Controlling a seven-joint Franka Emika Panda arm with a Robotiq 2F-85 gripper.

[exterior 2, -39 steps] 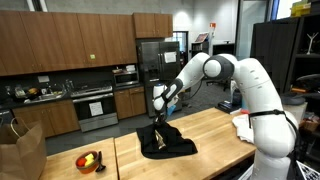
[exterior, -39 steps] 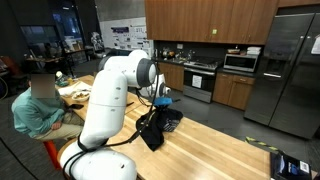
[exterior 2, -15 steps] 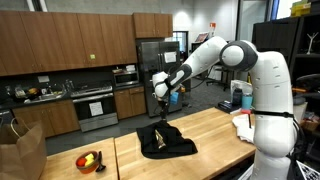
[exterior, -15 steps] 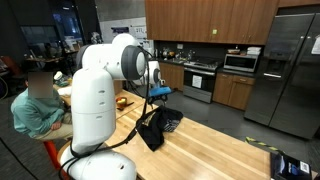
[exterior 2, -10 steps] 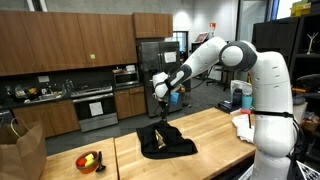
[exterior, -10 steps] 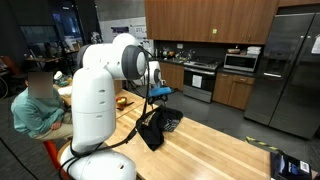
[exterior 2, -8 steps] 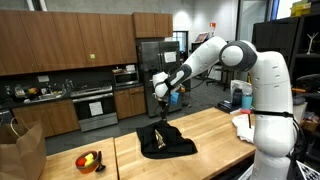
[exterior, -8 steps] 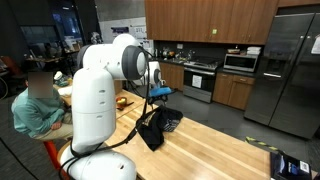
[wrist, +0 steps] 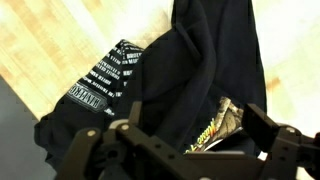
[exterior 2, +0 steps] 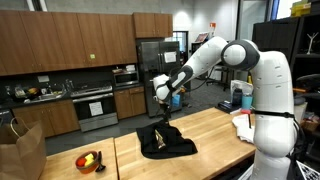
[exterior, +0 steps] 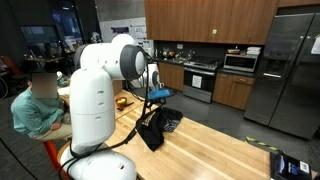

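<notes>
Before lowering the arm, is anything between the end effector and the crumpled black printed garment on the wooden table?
Nothing visible. The open end effector hangs above the crumpled black printed garment, with only air between them.

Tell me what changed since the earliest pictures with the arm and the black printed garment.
The arm pulled back to a more upright pose and raised the gripper a little higher above the black printed garment. The garment was let go. Over the last second the gripper moved. The garment stayed heaped on the wooden table.
</notes>
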